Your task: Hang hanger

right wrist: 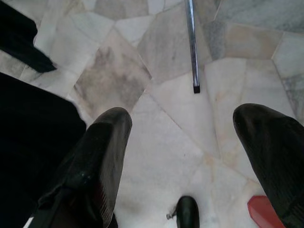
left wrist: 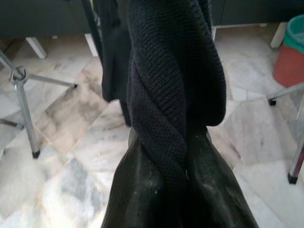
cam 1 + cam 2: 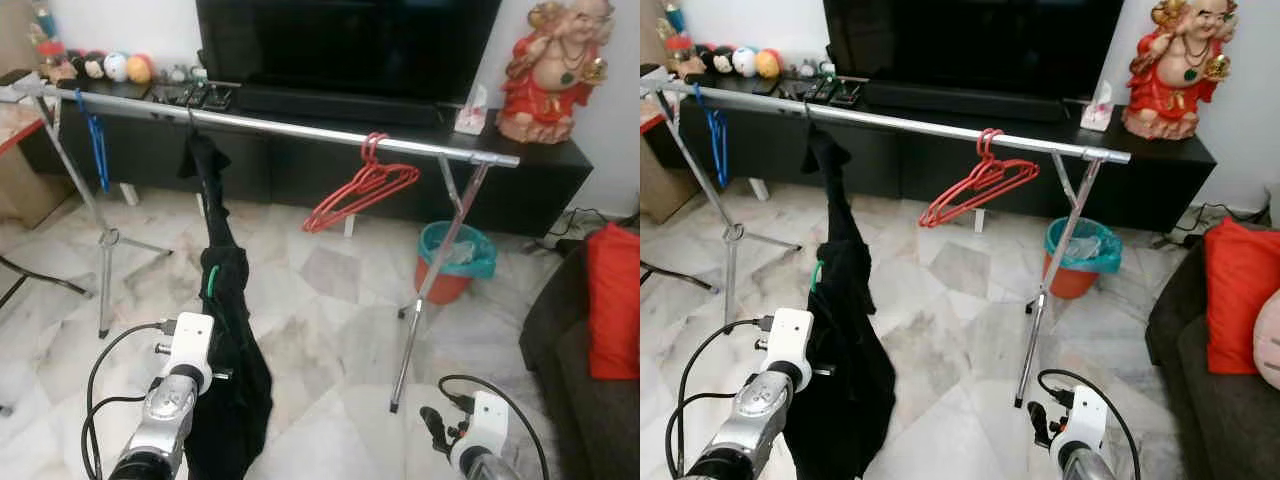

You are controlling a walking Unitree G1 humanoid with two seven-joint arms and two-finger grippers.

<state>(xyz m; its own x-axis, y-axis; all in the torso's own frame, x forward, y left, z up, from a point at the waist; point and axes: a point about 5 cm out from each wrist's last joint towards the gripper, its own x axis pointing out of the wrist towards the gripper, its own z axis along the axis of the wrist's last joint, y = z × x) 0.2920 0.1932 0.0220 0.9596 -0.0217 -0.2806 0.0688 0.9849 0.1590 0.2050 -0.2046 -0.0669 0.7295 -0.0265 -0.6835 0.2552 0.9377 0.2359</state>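
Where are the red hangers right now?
The red hangers hang on the metal rail, toward its right end, in front of the TV cabinet, above and left of the teal-lined bin.

Bright, even indoor light; pictures slightly soft.

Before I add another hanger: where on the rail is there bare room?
Free: the rail between the black garment and red hangers, and between the blue hanger and the garment. Crowded: at the red hangers.
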